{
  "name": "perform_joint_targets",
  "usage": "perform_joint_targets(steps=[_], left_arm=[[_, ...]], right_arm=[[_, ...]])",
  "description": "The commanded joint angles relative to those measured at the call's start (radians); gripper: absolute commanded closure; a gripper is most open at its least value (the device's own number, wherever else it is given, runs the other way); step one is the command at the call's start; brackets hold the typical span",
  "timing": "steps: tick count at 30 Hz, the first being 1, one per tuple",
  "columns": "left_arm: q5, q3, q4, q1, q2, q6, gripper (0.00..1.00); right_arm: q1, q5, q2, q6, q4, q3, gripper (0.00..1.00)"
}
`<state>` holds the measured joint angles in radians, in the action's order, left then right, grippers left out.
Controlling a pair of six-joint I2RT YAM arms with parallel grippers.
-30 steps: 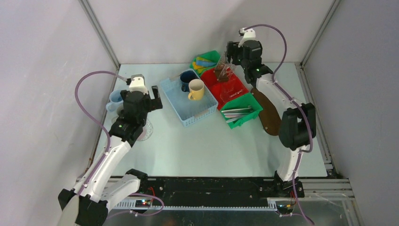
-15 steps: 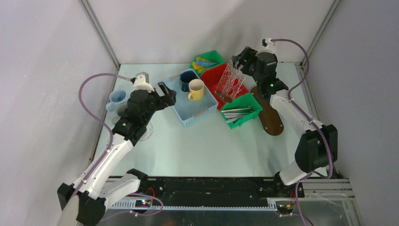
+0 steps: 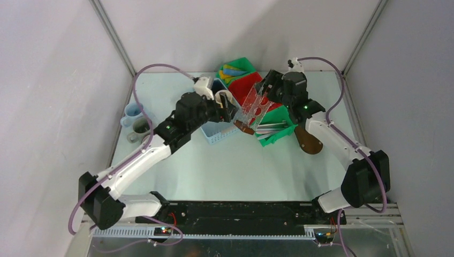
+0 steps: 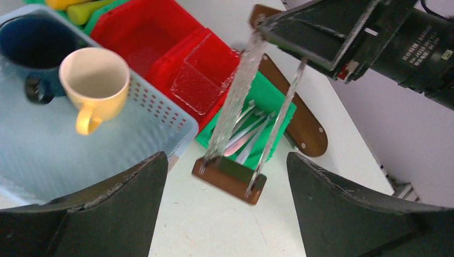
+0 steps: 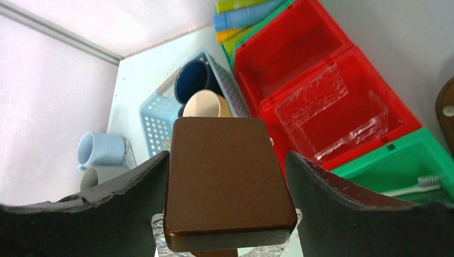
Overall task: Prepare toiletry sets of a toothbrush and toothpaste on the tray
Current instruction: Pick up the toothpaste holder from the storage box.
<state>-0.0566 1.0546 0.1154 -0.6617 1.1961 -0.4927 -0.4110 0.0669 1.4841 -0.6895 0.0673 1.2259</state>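
Top external view: the tray [image 3: 309,142], a flat, smooth, dark brown oval board, lies on the table [image 3: 241,171] at about 5 o'clock from the right gripper [image 5: 227,155]. It sits partly under that arm, with its long axis running 11 to 5 o'clock. That gripper is clamped on a clear ribbed holder [image 4: 233,112] with a brown base, held tilted in the air with the base toward 7 o'clock. The left gripper [image 4: 225,160] is spread wide with nothing between its fingers, close to the holder's base. In its wrist view the glossy cream mug [image 4: 93,80] stands upright in the perforated light blue basket [image 4: 155,107] at 10 o'clock, handle toward 6 o'clock. The dark blue mug [image 4: 32,48] is just beside it. Thin pale toothbrushes [image 4: 241,136] lie in a green bin [image 4: 265,99].
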Motion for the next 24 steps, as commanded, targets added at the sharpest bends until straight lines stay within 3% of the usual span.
perform_joint_targets(steps=[1,10,18,23,24], left_arm=[[0.065,0.082,-0.031,-0.053,0.067,0.187,0.14],[0.198,0.142,-0.068,-0.094,0.180,0.179,0.29],[0.217,0.156,-0.077,-0.104,0.250,0.158,0.43],[0.250,0.163,-0.086,-0.113,0.269,0.143,0.57],[0.255,0.162,-0.089,-0.115,0.271,0.139,0.63]], right_arm=[[-0.023,-0.011,-0.077,-0.024,0.003,0.002,1.00],[-0.066,-0.016,-0.109,-0.022,0.036,-0.013,1.00],[-0.084,-0.028,-0.132,-0.029,0.030,-0.032,1.00],[-0.088,-0.033,-0.144,-0.034,0.023,-0.047,1.00],[-0.088,-0.035,-0.147,-0.035,0.021,-0.049,1.00]])
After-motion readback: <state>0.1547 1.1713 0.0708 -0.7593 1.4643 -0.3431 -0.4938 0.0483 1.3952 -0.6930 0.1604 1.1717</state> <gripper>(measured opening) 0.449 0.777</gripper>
